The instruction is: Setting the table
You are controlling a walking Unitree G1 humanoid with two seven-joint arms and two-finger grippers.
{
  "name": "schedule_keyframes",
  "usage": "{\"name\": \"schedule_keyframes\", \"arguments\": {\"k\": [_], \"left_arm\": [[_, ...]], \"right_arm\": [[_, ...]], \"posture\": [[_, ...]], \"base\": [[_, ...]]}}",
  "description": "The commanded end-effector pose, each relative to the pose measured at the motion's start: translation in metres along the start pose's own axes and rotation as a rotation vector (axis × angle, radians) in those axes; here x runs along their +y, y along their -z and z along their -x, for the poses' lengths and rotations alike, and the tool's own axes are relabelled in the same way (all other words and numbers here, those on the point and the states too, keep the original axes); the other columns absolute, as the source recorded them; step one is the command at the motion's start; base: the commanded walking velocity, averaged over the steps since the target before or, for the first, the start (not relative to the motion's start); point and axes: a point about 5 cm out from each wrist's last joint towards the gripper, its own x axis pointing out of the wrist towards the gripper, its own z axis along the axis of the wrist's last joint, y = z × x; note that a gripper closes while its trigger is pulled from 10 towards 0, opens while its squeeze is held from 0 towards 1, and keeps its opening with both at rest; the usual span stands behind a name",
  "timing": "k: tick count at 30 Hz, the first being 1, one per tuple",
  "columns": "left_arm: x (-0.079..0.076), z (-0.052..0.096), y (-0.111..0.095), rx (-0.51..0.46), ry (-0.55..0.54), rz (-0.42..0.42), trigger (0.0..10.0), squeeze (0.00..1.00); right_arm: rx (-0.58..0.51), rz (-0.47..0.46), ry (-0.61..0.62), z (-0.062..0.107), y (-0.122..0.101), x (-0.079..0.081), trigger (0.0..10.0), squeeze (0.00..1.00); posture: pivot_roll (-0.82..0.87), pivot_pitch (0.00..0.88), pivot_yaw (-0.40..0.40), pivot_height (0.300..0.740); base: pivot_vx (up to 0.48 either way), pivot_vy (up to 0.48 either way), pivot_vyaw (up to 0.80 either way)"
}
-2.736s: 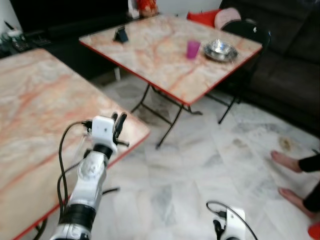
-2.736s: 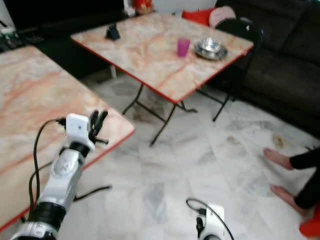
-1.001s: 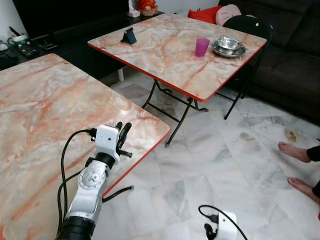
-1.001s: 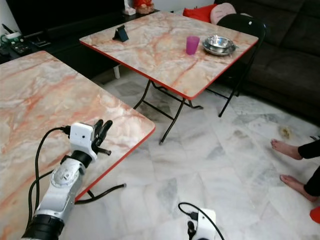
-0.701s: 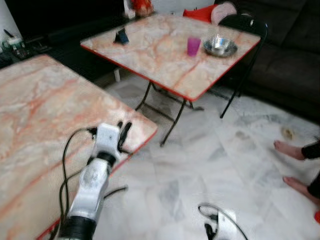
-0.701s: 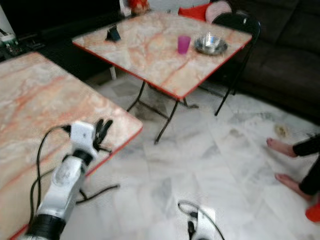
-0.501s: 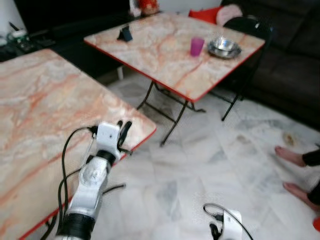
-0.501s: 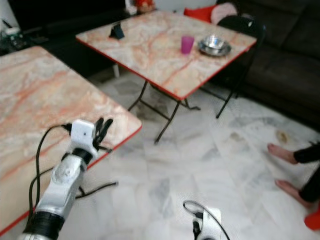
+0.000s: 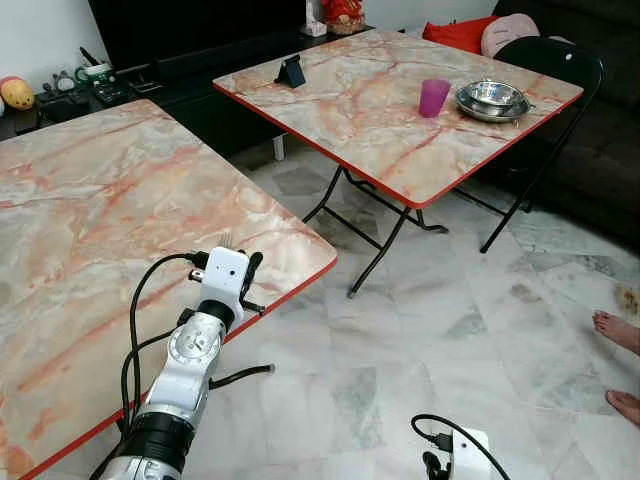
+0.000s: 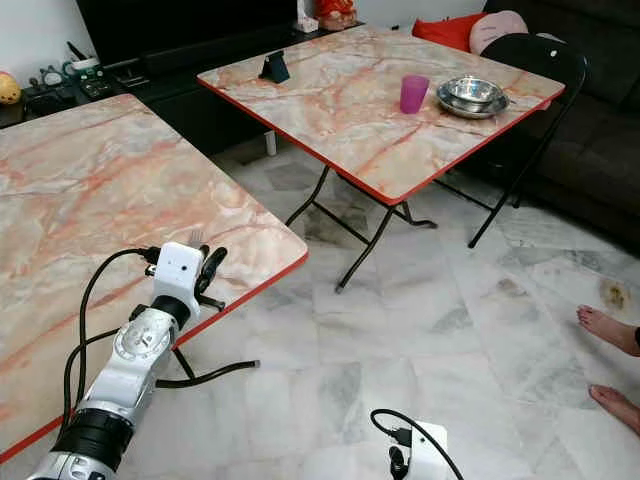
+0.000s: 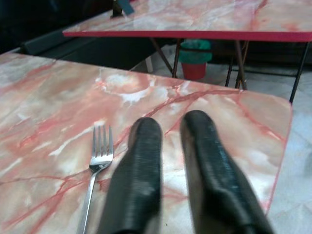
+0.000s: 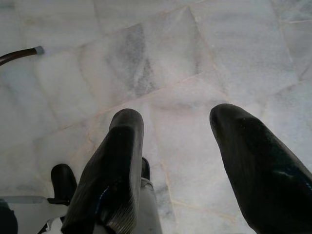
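A silver fork (image 11: 96,163) lies on the near marble table (image 9: 90,230), close to its red-edged corner. My left gripper (image 11: 170,124) hovers just over that corner beside the fork, fingers (image 9: 251,268) nearly together with nothing between them. On the far marble table (image 9: 370,110) stand a pink cup (image 9: 434,98) and a metal bowl (image 9: 490,98), with a small dark stand (image 9: 291,72) at the far side. My right gripper (image 12: 178,117) hangs low over the floor, fingers wide apart and empty.
A black folding chair (image 9: 562,62) stands behind the far table, with a dark sofa (image 9: 610,130) to the right. A person's bare feet (image 9: 618,332) rest on the marble floor at the right. A dark TV console (image 9: 130,85) runs along the back.
The whole picture has shifted and sharpened, so the camera moved. My left arm has shifted and dipped slightly, still over the table corner; the right arm still hangs low.
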Motion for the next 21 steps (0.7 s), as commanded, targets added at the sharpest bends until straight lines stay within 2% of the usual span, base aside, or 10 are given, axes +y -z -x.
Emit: {"name": "schedule_keyframes", "arguments": {"k": [1, 8, 13, 17, 18, 21], "left_arm": [[-0.005, -0.005, 0.006, 0.060, 0.008, -0.027, 10.0, 1.00], [-0.007, -0.016, 0.006, 0.095, 0.005, -0.006, 10.0, 1.00], [0.004, -0.024, 0.009, 0.141, -0.027, 0.044, 10.0, 1.00], [0.007, -0.027, 0.011, 0.166, -0.026, 0.073, 10.0, 1.00], [0.011, -0.030, 0.011, 0.179, -0.032, 0.113, 10.0, 0.00], [0.014, -0.032, 0.013, 0.205, -0.031, 0.138, 10.0, 0.00]], "right_arm": [[0.020, 0.003, -0.003, 0.001, 0.004, 0.003, 10.0, 0.00], [0.022, 0.003, -0.010, 0.001, 0.005, 0.009, 10.0, 0.00], [0.027, 0.002, -0.008, 0.001, 0.007, 0.011, 10.0, 0.00], [0.028, 0.002, -0.009, 0.002, 0.008, 0.011, 10.0, 0.00], [0.027, 0.002, -0.007, 0.002, 0.008, 0.011, 10.0, 0.00], [0.021, 0.002, -0.004, 0.002, 0.007, 0.007, 10.0, 0.00]], "posture": [[0.06, 0.000, -0.042, 0.740], [0.06, 0.000, -0.038, 0.740], [0.05, 0.000, -0.038, 0.740], [0.05, 0.000, -0.038, 0.740], [0.06, 0.000, -0.042, 0.740], [0.05, 0.000, -0.043, 0.740]], "base": [[0.000, 0.000, 0.00], [0.000, 0.000, 0.00], [0.000, 0.000, 0.00], [0.000, 0.000, 0.00], [0.000, 0.000, 0.00], [0.000, 0.000, 0.00]]}}
